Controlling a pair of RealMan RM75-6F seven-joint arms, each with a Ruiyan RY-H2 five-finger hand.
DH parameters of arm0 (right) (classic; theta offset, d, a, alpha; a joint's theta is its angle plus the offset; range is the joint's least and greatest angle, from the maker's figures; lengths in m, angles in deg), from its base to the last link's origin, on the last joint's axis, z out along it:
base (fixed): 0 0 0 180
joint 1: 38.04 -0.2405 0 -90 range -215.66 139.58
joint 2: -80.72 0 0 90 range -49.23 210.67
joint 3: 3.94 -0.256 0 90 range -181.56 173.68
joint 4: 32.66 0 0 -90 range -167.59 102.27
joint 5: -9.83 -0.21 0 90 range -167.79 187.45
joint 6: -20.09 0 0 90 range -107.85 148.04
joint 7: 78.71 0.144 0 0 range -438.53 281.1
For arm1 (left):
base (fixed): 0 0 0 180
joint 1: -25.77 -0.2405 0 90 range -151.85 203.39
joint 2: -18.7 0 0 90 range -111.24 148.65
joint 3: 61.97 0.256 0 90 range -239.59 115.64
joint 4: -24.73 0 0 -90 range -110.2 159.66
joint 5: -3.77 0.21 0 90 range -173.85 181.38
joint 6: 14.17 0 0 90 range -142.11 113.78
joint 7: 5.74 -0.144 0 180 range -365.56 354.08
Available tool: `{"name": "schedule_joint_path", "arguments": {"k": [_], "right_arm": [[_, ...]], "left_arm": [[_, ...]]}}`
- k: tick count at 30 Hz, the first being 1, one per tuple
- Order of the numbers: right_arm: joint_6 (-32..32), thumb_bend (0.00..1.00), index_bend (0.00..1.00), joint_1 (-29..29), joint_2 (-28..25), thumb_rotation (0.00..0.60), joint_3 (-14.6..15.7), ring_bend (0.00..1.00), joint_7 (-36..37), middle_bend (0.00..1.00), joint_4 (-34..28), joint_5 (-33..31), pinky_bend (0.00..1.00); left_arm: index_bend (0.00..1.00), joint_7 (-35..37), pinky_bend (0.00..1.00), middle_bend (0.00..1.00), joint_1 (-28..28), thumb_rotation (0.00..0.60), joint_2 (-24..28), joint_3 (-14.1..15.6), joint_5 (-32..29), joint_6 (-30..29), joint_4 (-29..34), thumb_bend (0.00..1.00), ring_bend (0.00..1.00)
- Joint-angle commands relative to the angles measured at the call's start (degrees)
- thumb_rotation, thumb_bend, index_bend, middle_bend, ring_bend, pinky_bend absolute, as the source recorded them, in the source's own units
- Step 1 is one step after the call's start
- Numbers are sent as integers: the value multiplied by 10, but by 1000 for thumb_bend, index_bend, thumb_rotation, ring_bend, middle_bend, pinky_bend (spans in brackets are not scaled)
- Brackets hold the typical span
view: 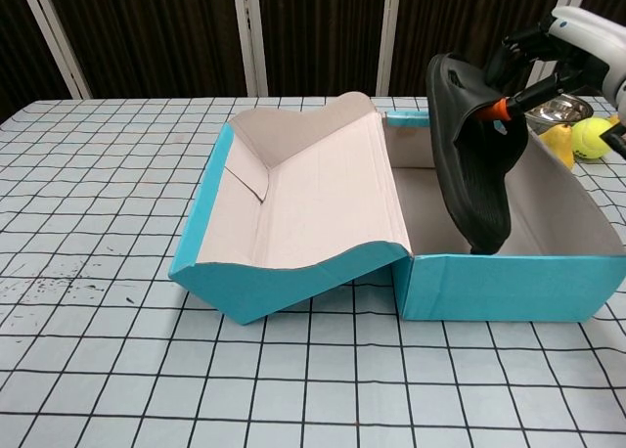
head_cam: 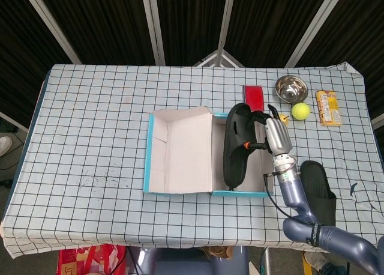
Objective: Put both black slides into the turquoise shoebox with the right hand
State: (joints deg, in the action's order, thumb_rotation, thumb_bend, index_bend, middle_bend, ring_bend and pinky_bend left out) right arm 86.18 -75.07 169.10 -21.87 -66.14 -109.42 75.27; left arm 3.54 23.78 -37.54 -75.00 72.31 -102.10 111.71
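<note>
The right hand pinches one black rubber slide upright, its lower end inside the open turquoise cardboard shoebox. The second black slide lies right of the shoebox.

Matt rubber, bare card, 1 shiny bowl

The held slide looks like matt black rubber with a ribbed sole; the shoebox is smooth turquoise card outside, plain grey-brown card inside. The tablecloth reads as soft checked cloth, the bowl gleams like polished metal, the tennis ball is fuzzy felt, and the right hand shows glossy silver casing.
</note>
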Motion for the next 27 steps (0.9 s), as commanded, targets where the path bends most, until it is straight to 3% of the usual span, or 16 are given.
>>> {"name": "schedule_joint_path", "arguments": {"k": [1, 27], "right_arm": [[-4, 464, 590, 0, 6, 600, 0, 364, -1, 680, 6, 0, 0], [-25, 465, 590, 4, 32, 600, -5, 364, -48, 680, 6, -11, 0]], "left_arm": [[223, 0, 135, 96, 0, 600, 0, 0, 0, 0, 0, 814, 58], [223, 10, 135, 96, -1, 600, 1, -1, -2, 2, -4, 813, 59]]}}
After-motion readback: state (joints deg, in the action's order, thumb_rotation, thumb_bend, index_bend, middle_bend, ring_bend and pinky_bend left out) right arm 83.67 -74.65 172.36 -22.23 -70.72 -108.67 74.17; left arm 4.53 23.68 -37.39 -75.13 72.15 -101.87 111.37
